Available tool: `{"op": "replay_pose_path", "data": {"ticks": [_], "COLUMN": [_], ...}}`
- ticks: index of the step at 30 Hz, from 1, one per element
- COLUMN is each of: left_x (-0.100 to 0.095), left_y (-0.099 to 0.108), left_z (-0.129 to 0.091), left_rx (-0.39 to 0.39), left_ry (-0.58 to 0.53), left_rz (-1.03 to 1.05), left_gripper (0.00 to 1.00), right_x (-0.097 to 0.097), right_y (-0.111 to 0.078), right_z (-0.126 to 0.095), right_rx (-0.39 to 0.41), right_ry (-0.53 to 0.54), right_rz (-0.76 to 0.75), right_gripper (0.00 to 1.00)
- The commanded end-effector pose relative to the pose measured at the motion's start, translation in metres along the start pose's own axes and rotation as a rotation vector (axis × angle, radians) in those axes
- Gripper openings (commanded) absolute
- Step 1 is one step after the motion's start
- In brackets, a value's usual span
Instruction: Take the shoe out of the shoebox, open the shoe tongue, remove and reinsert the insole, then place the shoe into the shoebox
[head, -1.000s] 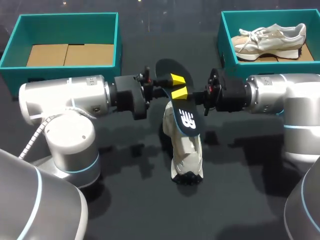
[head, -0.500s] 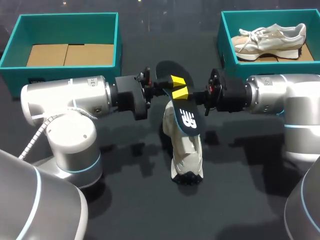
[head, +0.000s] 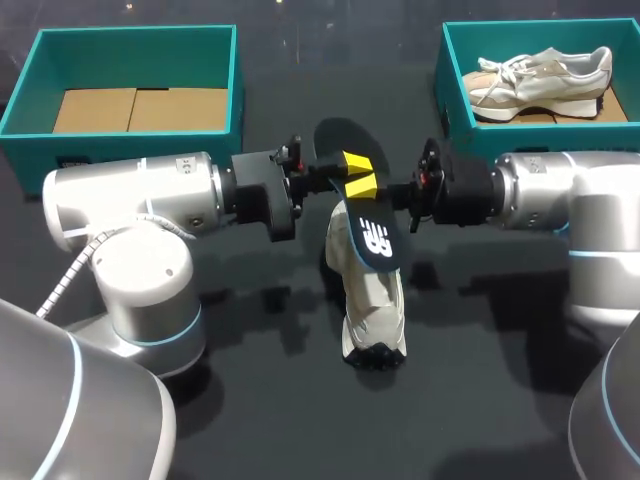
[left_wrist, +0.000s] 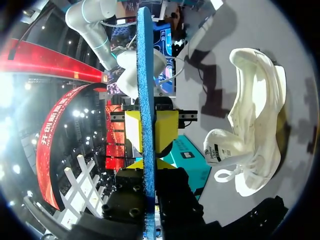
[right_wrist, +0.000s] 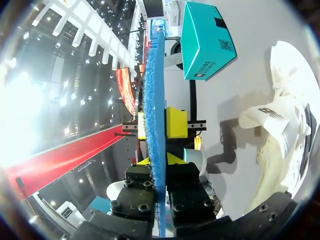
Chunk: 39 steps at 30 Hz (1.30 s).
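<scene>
**Right wrist view.** The blue insole (right_wrist: 155, 90) appeared edge-on as a thin strip. It ran out from between the fingers of the right gripper (right_wrist: 158, 161), whose yellow tips pressed it from both sides. Just ahead, the left gripper (right_wrist: 158, 124) faced the camera and clamped the same strip between its own yellow tips. Beside the two grippers, the white shoe (right_wrist: 280, 140) lay on the table (right_wrist: 235, 95), with its labelled tongue standing out from the opening. A teal shoebox (right_wrist: 205, 40) stood farther ahead on the table.
</scene>
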<state>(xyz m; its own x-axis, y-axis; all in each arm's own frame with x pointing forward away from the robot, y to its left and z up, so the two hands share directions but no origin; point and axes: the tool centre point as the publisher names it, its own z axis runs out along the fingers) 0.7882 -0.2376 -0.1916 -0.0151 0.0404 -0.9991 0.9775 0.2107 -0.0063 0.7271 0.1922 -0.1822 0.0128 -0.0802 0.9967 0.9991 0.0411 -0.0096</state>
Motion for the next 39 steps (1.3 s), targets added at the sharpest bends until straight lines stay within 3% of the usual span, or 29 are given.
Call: {"op": "replay_pose_path", "data": {"ticks": [1,2,3,4,5,11,14,17,26,32,35,39], "left_x": [0.000,0.000,0.000,-0.001,-0.001,-0.002,-0.004,-0.007,-0.013,-0.011,-0.010,-0.010], "left_y": [-0.004,-0.005,-0.005,-0.005,-0.005,-0.004,-0.006,-0.010,-0.033,-0.051,-0.061,-0.061], "left_z": [0.000,0.000,-0.001,-0.002,-0.004,-0.018,-0.025,-0.033,-0.060,-0.072,-0.072,-0.072], "left_rx": [-0.003,-0.003,-0.002,-0.001,0.000,0.000,-0.003,-0.004,0.029,0.068,0.145,0.145], "left_ry": [-0.005,-0.006,-0.006,-0.006,-0.006,0.000,0.004,0.009,0.066,0.110,0.148,0.148], "left_rz": [0.003,0.002,0.001,0.000,-0.003,-0.027,-0.032,-0.027,-0.039,-0.060,-0.135,-0.135], "left_gripper": [0.00,0.00,0.00,0.00,0.00,0.00,0.00,0.00,0.00,0.00,0.00,0.00], "right_x": [0.000,-0.001,-0.001,-0.001,-0.001,0.001,0.001,-0.006,-0.006,-0.012,-0.015,-0.015], "right_y": [-0.001,-0.001,-0.001,-0.001,-0.002,-0.006,-0.007,-0.008,-0.008,-0.013,-0.016,-0.016], "right_z": [0.001,0.001,0.000,-0.001,-0.004,-0.038,-0.057,-0.079,-0.079,-0.109,-0.130,-0.130], "right_rx": [-0.010,-0.010,-0.005,-0.002,-0.004,-0.003,0.041,0.135,0.135,0.258,0.374,0.374], "right_ry": [-0.002,-0.003,-0.002,-0.003,-0.009,-0.045,-0.059,0.071,0.071,-0.050,-0.092,-0.092], "right_rz": [-0.001,-0.003,-0.009,-0.013,-0.017,-0.079,-0.128,-0.146,-0.146,-0.306,-0.419,-0.419], "right_gripper": [0.00,0.05,0.31,0.52,1.00,1.00,1.00,1.00,1.00,1.00,1.00,1.00]}}
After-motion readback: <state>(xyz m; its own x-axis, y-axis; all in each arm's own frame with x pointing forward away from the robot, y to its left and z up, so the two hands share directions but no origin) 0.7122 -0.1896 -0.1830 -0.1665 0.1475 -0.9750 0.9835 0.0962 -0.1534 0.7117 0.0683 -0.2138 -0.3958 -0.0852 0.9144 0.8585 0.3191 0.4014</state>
